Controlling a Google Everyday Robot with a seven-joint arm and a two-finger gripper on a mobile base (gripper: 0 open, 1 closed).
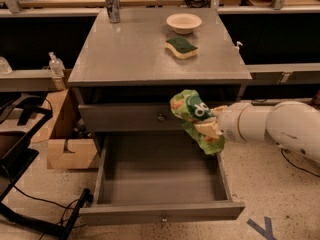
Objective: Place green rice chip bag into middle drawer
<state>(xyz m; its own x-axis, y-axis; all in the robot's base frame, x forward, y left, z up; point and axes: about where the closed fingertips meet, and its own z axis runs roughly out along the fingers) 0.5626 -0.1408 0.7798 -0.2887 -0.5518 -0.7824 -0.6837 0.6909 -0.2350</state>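
You can see the gripper point(209, 128) clasping the crumpled, glossy green rice chip bag point(191, 112) in the air, above the right rear of the pulled-out grey middle drawer point(160, 212).
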